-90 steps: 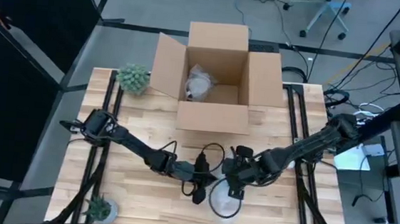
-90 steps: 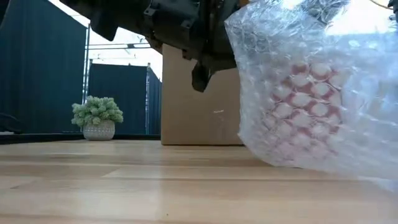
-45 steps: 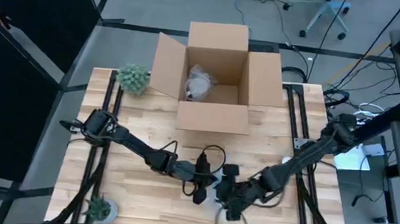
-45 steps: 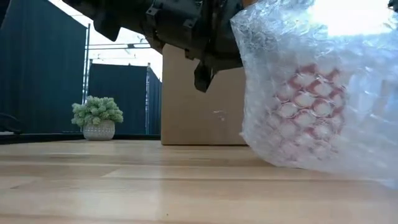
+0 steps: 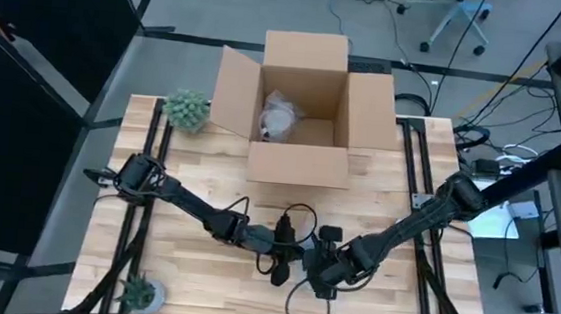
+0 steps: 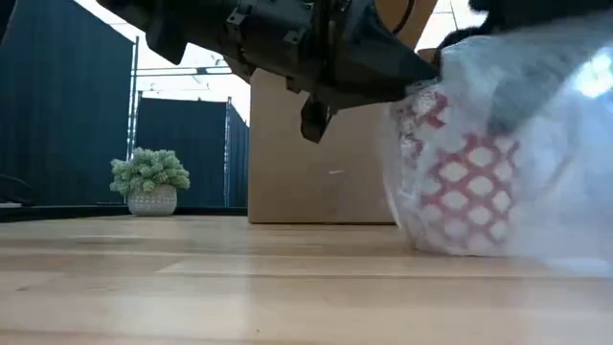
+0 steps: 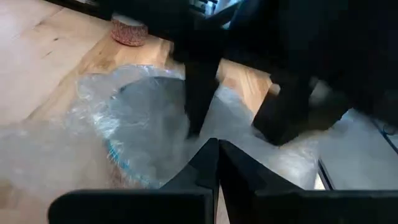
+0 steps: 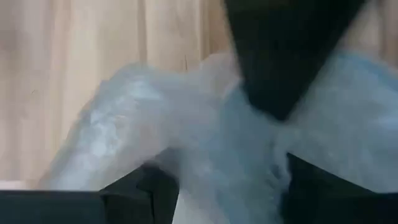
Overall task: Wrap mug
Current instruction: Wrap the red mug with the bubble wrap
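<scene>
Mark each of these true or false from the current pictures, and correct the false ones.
1. The cardboard box is closed. False: its flaps are open and a wrapped bundle lies inside.
2. The mug, red and white patterned, sits inside bubble wrap on the table. True.
3. The left gripper has its fingers together. True: in the left wrist view the two dark fingers meet.
4. The potted plant stands right beside the mug. False: it stands well away, near the table's far left corner, left of the box.
5. Both arms meet at the near middle of the table, over the wrap. True: the right gripper is there too.
</scene>
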